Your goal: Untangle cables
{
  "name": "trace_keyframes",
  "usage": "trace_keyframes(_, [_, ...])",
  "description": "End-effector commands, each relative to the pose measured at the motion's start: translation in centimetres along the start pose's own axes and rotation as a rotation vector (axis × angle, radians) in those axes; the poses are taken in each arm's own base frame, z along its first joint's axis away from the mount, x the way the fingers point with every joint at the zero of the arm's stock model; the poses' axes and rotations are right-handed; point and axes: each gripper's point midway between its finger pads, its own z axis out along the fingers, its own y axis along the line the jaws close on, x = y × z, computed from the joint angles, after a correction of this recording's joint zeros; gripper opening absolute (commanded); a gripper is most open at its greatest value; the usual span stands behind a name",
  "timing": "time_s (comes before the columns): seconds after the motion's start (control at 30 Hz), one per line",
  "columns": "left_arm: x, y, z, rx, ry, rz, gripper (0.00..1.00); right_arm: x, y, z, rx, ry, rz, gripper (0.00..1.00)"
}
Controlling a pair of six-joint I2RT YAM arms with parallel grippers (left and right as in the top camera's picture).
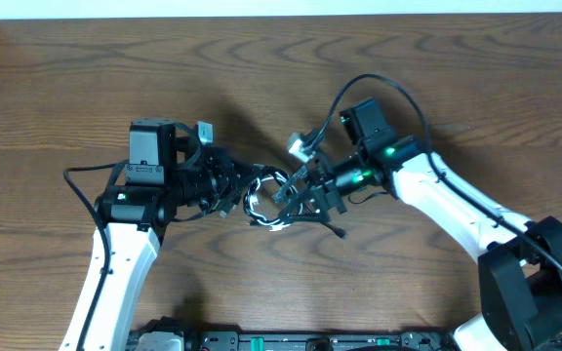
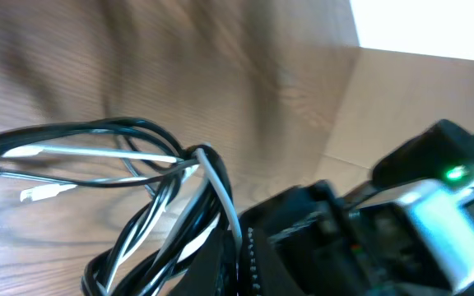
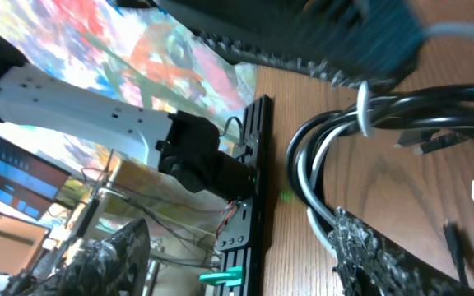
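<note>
Your two arms meet over the middle of the wooden table (image 1: 476, 68), and the cables (image 1: 266, 200) sit bunched in the small gap between them. From overhead, they are a tight knot of loops just off the tip of each claw.

Your left claw (image 1: 230, 187) is pinched fully closed. Its wrist camera does not show its own fingers clearly, but the bundle seems to run straight down into them, so it looks as if it is gripping the cables. In that view, the black cord (image 2: 97, 131) sweeps in from the left in several strands, lifted off the wood. The white cord (image 2: 220, 193) crosses over it at the bend and drops alongside it. A small white plug (image 2: 38, 194) hangs in the air to the left, below the strands.

Your right claw (image 1: 296, 195) stands wide. In its wrist view, one textured finger (image 3: 303, 37) is at the lower left and the other is at the lower right. The cords pass between them and are not squeezed. There the black cord curves round in a thick arc of several strands, with a turn of the white cord hooked over the top of them. The white plug hangs above the wood near the right edge, apart from the loop.
</note>
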Motion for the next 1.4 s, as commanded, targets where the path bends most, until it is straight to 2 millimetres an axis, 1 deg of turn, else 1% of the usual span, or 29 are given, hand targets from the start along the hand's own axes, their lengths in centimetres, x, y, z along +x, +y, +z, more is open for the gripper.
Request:
trace_keyframes(0.0, [1.0,-1.6,-0.1,0.075,0.069,-0.062,0.07,0.7,-0.7,1.3,0.059,0.046,0.044,0.67])
trace_keyframes(0.2, [0.9,-1.9,-0.1,0.088,0.072,-0.115,0.07,1.4,-0.2,3.2,0.059,0.092,0.021,0.66])
trace_keyframes(0.33, [0.9,-2.0,-0.1,0.089,0.073,-0.147,0.07,1.5,0.2,4.0,0.046,0.103,-0.002,0.66])
trace_keyframes(0.43, [1.2,-2.3,-0.1,0.104,0.092,-0.144,0.07,1.6,-0.1,4.1,0.068,0.11,-0.004,0.66])
trace_keyframes(0.57, [1.7,-3.1,-0.3,0.141,0.134,-0.154,0.07,1.7,-1.3,4.1,0.135,0.121,-0.012,0.66])
trace_keyframes(0.7, [1.8,-3.2,-0.3,0.146,0.139,-0.166,0.07,1.1,-1.7,4.1,0.159,0.103,-0.016,0.66])
trace_keyframes(0.77, [1.8,-3.3,-0.3,0.148,0.138,-0.163,0.07,0.6,-1.9,3.9,0.166,0.086,-0.003,0.63])
trace_keyframes(0.83, [1.6,-3.4,-0.4,0.154,0.134,-0.154,0.07,0.5,-1.9,3.8,0.168,0.08,0.01,0.54])
trace_keyframes(0.9, [1.5,-3.6,-0.4,0.16,0.13,-0.144,0.08,0.5,-1.8,4.0,0.164,0.083,0.009,0.4])
trace_keyframes(0.93, [1.4,-3.7,-0.4,0.165,0.126,-0.137,0.07,0.6,-1.8,4.1,0.162,0.086,0.008,0.29])
trace_keyframes(1.0, [1.2,-3.8,-0.4,0.165,0.115,-0.13,0.07,0.7,-1.6,4.4,0.158,0.091,0.005,0.16])
trace_keyframes(1.1, [0.6,-3.4,-0.2,0.144,0.078,-0.122,0.07,0.7,-1.5,4.5,0.155,0.094,0.004,0.01])
trace_keyframes(1.23, [-0.4,-2.7,-0.1,0.109,0.013,-0.052,0.08,0.7,-1.5,4.5,0.154,0.094,0.011,0.01])
trace_keyframes(1.27, [-0.5,-2.6,-0.1,0.106,0.007,-0.028,0.11,0.7,-1.5,4.5,0.154,0.094,0.012,0.01])
trace_keyframes(1.3, [-0.5,-2.6,-0.1,0.104,0.002,-0.007,0.17,0.7,-1.5,4.5,0.153,0.093,0.012,0.01])
trace_keyframes(1.37, [-0.5,-2.6,-0.1,0.103,0.0,0.036,0.36,0.7,-1.4,4.5,0.146,0.093,0.013,0.01])
